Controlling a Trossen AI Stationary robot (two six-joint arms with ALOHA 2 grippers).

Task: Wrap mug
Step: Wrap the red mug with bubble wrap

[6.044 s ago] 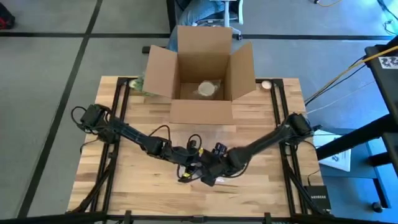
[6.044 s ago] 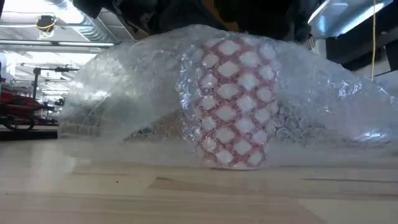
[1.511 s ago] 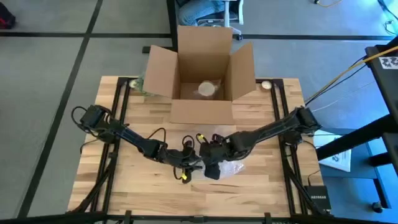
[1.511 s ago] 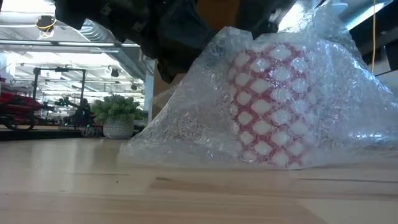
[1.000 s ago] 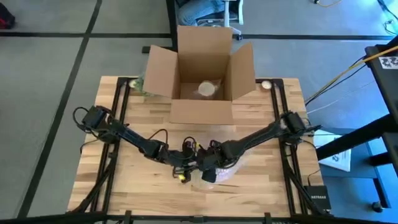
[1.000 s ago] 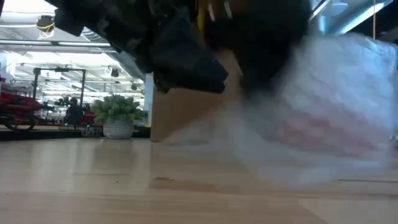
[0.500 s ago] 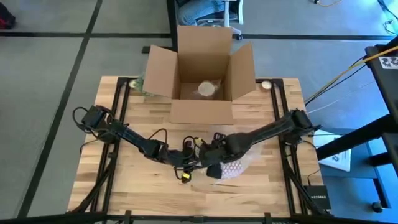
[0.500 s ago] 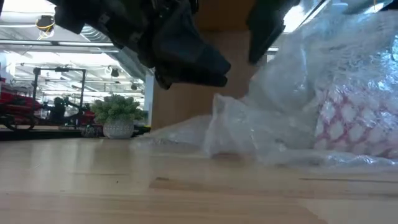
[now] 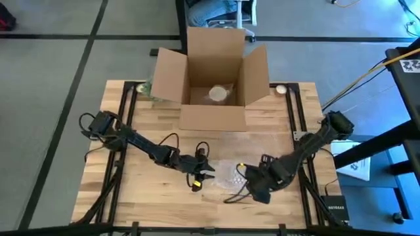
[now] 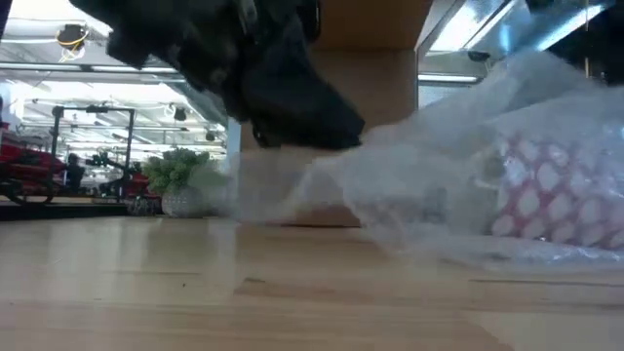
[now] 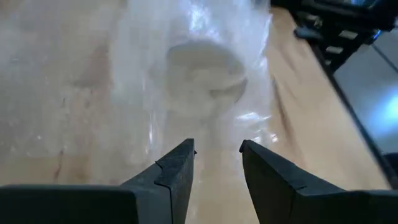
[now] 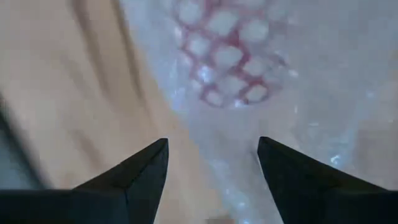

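Mug [image 10: 561, 200] with red-and-white lattice pattern lies under clear bubble wrap [image 10: 458, 166] on the wooden table [image 9: 131, 196], front-centre, between the two grippers. In the high view the wrap [image 9: 230, 172] shows as a crumpled clear patch. Left gripper [image 9: 205, 172] sits just beside the wrap's left edge — fingers [image 11: 177, 171] apart, nothing between them, wrap right ahead. Right gripper [image 9: 252, 187] is low by the wrap's right side, fingers [image 12: 146, 168] spread wide, empty, mug pattern in front. Open cardboard box [image 9: 213, 75] at the table's back, a pale round item [image 9: 218, 94] inside. Potted plant [image 10: 180, 180] on the far edge.
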